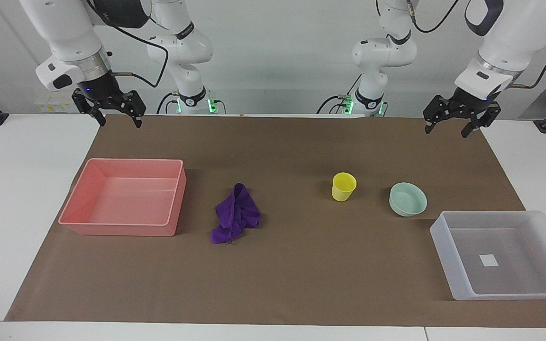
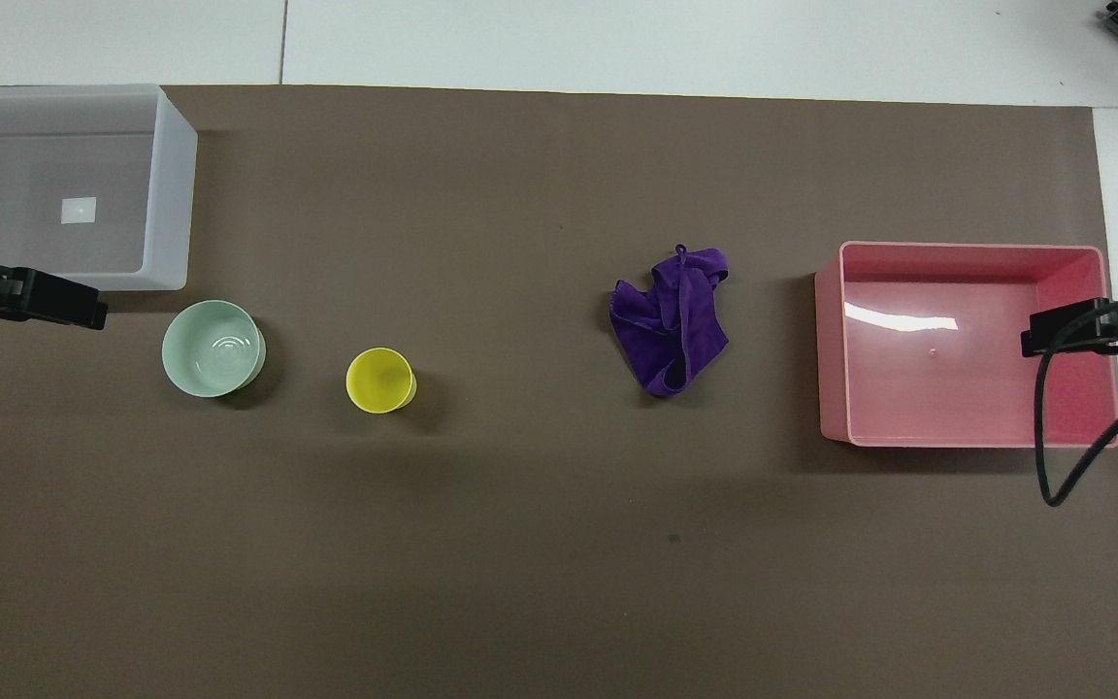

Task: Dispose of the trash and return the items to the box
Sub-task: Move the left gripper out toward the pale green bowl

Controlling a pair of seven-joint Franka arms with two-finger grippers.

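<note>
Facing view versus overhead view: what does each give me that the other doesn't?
Only the facing view shows both arms' bases and both open grippers whole, left gripper and right gripper, raised, holding nothing. Only the overhead view looks straight into the small yellow plastic cup. Both show the shallow mint-green round bowl, wrinkled purple cloth rag, pink rectangular tray and translucent whitish tray, both trays empty.

Obstacles: purple rag [image 1: 236, 214], yellow cup [image 1: 343, 186], green bowl [image 1: 407, 199] stand well apart mid-counter.
Corners by robots: open.
</note>
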